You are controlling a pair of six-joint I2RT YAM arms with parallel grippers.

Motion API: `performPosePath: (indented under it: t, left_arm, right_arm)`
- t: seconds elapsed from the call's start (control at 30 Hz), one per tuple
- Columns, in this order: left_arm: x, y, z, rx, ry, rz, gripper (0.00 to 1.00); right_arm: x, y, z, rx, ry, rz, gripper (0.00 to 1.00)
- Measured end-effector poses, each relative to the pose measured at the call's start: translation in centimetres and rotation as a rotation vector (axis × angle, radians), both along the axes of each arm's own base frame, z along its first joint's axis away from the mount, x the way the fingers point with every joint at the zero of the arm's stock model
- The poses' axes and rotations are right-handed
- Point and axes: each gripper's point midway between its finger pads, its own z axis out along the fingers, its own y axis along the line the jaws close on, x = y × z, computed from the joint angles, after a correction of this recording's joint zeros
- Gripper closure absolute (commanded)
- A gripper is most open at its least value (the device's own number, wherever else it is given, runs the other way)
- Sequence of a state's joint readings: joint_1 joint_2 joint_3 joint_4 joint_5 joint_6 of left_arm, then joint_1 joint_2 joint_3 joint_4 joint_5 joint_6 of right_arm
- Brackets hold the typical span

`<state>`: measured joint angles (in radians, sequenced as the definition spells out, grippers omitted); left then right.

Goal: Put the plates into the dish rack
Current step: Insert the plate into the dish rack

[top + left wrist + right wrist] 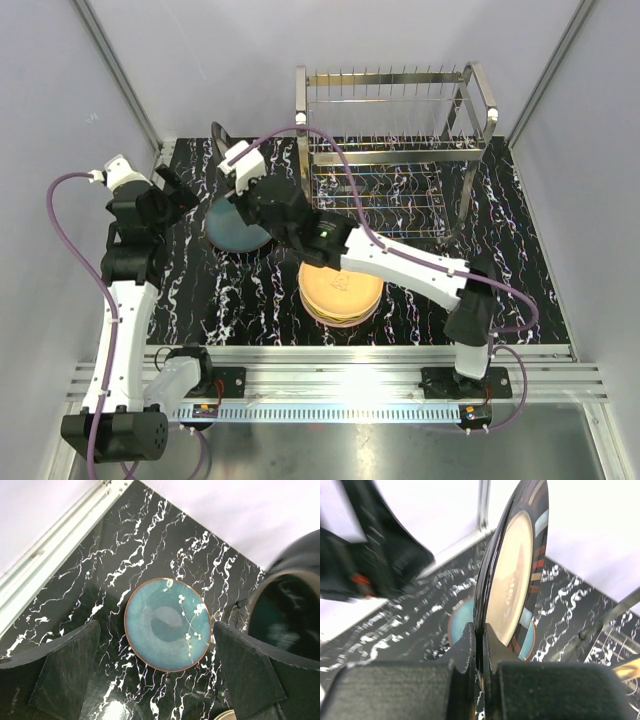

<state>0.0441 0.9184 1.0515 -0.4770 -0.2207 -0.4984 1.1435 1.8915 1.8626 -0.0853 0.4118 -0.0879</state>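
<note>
My right gripper (479,630) is shut on the rim of a dark brown-black plate with a cream centre (512,580), held on edge and upright. In the top view this plate (220,136) is in the air at the back left, above a pale blue plate (235,228) lying flat on the table. My left gripper (157,680) is open and empty above the blue plate (167,625), which shows between its fingers (65,670). The chrome dish rack (400,130) stands at the back right with no plate in it. A stack of plates (340,290), orange on top, lies mid-table.
The table is black marble-patterned (500,250), walled in by white panels with metal corner posts (120,70). The right arm (400,262) stretches across the middle, over the stack. A rack leg (610,620) shows right of the held plate.
</note>
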Motion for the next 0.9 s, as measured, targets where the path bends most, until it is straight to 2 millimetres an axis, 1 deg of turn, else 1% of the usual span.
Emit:
performPosePath:
  t: [0.1, 0.23, 0.53, 0.73, 0.9]
  left_arm:
    - [0.3, -0.2, -0.4, -0.005, 0.014, -0.013, 0.01]
    - [0.3, -0.7, -0.5, -0.008, 0.016, -0.029, 0.01]
    - [0.4, -1.5, -0.8, -0.014, 0.02, -0.06, 0.01]
    - [0.4, -1.8, -0.8, -0.015, 0.021, -0.074, 0.01]
    - [0.4, -2.2, -0.8, -0.015, 0.021, -0.087, 0.01]
  right_arm:
    - [-1.0, -1.0, 3.1, 0.05, -0.017, 0.018, 1.0]
    - [-2.1, -2.4, 7.0, 0.119, -0.047, 0.025, 1.0]
    - [-3.1, -4.4, 15.3, 0.264, -0.123, 0.028, 1.0]
    - [-3.6, -6.2, 20.2, 0.335, -0.196, 0.019, 1.0]
    - [-4.0, -9.2, 23.2, 0.349, -0.269, -0.031, 1.0]
